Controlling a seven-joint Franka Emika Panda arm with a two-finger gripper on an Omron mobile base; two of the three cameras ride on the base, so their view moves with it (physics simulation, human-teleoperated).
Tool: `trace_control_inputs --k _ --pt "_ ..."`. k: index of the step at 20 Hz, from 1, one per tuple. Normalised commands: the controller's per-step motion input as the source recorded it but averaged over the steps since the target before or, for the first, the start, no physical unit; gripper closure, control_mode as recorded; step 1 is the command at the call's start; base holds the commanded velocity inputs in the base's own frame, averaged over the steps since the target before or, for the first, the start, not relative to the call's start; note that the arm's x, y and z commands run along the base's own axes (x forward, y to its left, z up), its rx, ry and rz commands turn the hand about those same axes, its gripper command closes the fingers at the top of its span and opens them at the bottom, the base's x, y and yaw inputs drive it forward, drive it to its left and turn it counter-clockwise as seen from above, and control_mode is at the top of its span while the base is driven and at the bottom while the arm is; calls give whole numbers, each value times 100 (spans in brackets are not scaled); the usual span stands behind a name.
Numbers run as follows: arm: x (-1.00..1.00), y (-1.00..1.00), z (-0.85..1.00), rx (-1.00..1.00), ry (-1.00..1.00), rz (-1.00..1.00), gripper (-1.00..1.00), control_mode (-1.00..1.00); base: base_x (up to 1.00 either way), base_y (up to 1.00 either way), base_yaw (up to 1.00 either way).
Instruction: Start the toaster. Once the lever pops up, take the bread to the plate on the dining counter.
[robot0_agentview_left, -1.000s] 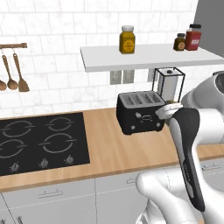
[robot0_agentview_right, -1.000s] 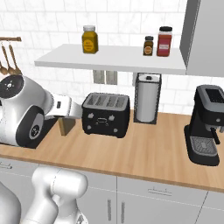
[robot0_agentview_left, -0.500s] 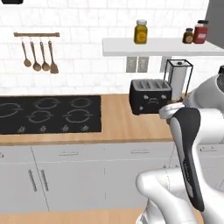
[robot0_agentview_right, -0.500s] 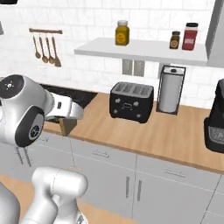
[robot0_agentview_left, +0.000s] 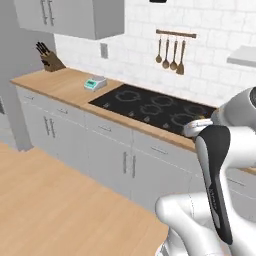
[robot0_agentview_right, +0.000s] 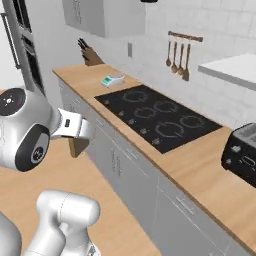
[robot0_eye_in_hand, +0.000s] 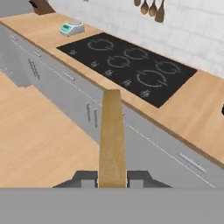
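Far to the left of the black hob (robot0_agentview_right: 157, 118), at the counter's end, sits the knife block (robot0_agentview_right: 89, 55), and between it and the hob, a small teal kitchen scale (robot0_agentview_right: 111, 80), both well out of the arm's way. Moving closer, out over the floor in front of the grey cabinet fronts (robot0_agentview_right: 125, 170) below the hob's counter, here's the gripper (robot0_eye_in_hand: 112, 176): jaws pinched in tight on the bread (robot0_eye_in_hand: 112, 135), the tan slice standing edge-on between the finger tips and poking straight out ahead. In the right base view the same slice (robot0_agentview_right: 77, 146) hangs just below the white wrist, on the floor side of the hob. Held by its thin edge like that, I'd say it's gripped the way it came out of a slot, clamped hard so it won't slip in transit. Above and behind the hob, wooden utensils (robot0_agentview_right: 177, 59) dangle from their rail. Right of the hob, at the frame's edge, the toaster (robot0_agentview_right: 242, 153) stands on the counter, well apart from the bread. The carry to the plate looks under way, and the slice is not yet set down.
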Motion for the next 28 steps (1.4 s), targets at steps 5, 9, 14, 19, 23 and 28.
trace_control_inputs --k 5,9,14,19,23,28 --pt "0 0 0 0 0 0 100 100 -7 0 100" --pt "0 0 0 0 0 0 100 100 0 0 100" --pt "0 0 0 0 0 0 100 100 0 0 100" --pt "0 0 0 0 0 0 100 100 0 0 100" --pt "0 0 0 0 0 0 100 100 0 0 100" --pt "0 0 0 0 0 0 100 100 0 0 100"
